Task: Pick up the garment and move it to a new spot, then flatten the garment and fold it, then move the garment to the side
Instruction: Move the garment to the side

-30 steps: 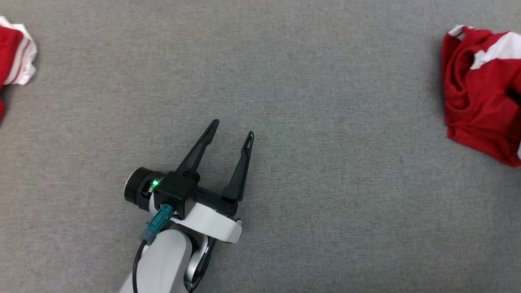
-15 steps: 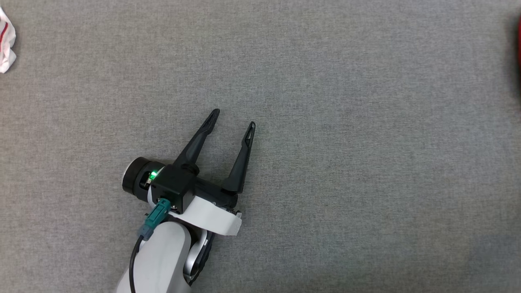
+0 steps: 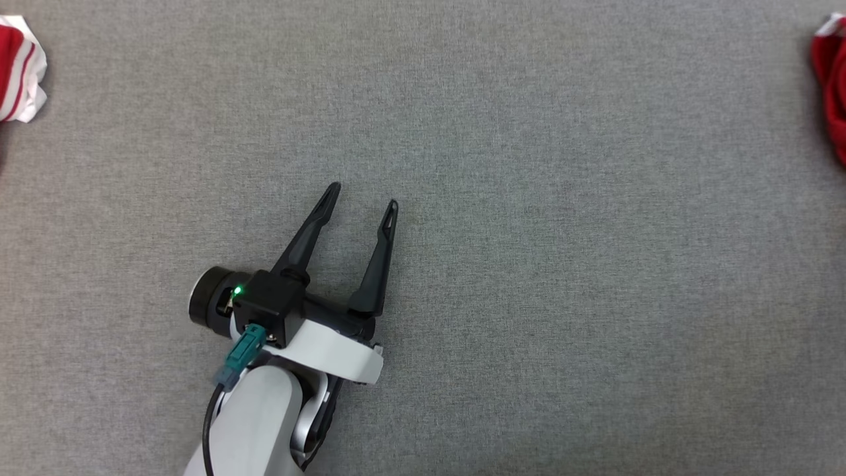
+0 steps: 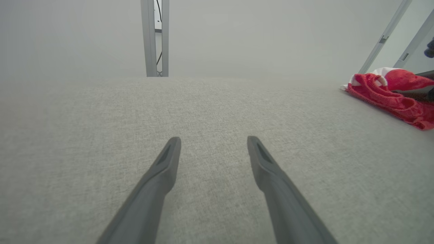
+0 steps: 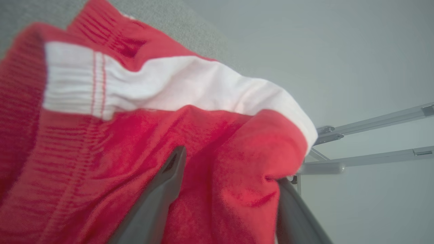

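Grey cloth-covered bench. Left gripper sits near-left of ctr in the head view, pointing far & a bit right. It's spread wide, w/ bench weave showing btwn its tips. Its own wrist view shows the same: two dark fingers well apart, low over the grey weave. Green LED is lit on the wrist block, w/ a teal plug & black cable just below.

Garment is red w/ white trim, crumpled at the far right edge of the head view & cut off by the frame, well apart from the left gripper. From the left wrist it's a low rumpled heap on the bench's right side.

Right gripper is right at the garment. Its fingers stand wide apart, w/ red cloth bulging btwn them & hiding the tip of the one on that view's right. Jaws are spread, not pinching. The other finger lies against the cloth. A broad white band w/ a ribbed, stitched part crosses the red just beyond the fingers. Close-up is blurry.

Another red/white cloth lies at the far left edge of the head view, well apart from the left gripper. A metal post stands beyond the bench's far edge. Metal rails run behind the garment against a pale wall.
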Robot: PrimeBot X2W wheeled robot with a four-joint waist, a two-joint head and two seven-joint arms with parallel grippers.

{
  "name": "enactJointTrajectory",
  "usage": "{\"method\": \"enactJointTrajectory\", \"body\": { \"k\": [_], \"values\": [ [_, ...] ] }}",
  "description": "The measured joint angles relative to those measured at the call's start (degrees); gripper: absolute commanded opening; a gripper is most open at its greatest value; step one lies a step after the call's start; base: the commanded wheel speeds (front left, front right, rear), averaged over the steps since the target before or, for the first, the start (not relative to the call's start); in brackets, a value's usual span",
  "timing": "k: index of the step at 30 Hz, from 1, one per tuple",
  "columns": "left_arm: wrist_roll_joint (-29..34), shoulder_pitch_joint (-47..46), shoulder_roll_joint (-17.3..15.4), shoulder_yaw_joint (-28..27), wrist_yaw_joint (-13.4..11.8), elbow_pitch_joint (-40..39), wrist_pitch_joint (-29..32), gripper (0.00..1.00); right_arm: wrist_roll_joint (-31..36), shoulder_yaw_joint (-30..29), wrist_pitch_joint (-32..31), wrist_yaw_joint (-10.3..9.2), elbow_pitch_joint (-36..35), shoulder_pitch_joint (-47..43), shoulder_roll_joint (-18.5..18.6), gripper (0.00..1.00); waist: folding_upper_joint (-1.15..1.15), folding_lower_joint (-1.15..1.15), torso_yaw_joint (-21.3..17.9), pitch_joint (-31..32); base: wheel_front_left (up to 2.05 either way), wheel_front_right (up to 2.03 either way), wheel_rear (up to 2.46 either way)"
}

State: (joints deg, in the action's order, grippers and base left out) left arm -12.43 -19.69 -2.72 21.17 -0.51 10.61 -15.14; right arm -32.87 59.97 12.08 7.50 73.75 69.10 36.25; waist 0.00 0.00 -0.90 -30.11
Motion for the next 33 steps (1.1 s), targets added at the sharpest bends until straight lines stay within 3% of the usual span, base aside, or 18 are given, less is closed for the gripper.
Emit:
{"method": "enactJointTrajectory", "body": {
  "k": [11, 18, 21, 28, 33],
  "values": [
    [-1.33, 1.7, -0.07, -0.42, -0.56, -0.19, 0.0, 1.0, 10.96, -6.32, -3.16, 0.0, 0.1, 4.37, 1.46, 1.0, 0.0, 0.0, 1.25, 4.16, 0.0, 0.0, 0.0],
    [-2.04, 4.06, -0.05, -1.71, -1.29, -0.32, 0.0, 1.0, 11.94, -12.35, 1.35, 0.0, 0.1, 1.78, -5.75, 1.0, 0.0, 0.0, 1.97, 8.04, 0.0, 0.0, 0.0],
    [-2.26, 4.91, -0.07, -3.39, -1.58, -0.68, 0.0, 1.0, 9.42, -16.17, 2.64, 0.0, -1.56, -0.58, -9.18, 1.0, 0.0, 0.0, 2.09, 10.28, 0.0, 0.0, 0.0],
    [-3.63, 7.71, -0.1, -7.99, -2.34, -2.22, 0.0, 1.0, 5.61, -31.08, 2.92, 0.0, -20.53, -13.13, -11.76, 1.0, 0.0, 0.0, 2.79, 16.07, 0.0, 0.0, 0.0],
    [-4.45, 10.12, -0.04, -10.95, -2.54, -2.83, 0.0, 1.0, 8.6, -44.33, 2.92, -0.01, -33.86, -27.44, -17.3, 1.0, 0.0, 0.0, 3.27, 20.13, 0.0, 0.0, 0.0]
  ]
}}
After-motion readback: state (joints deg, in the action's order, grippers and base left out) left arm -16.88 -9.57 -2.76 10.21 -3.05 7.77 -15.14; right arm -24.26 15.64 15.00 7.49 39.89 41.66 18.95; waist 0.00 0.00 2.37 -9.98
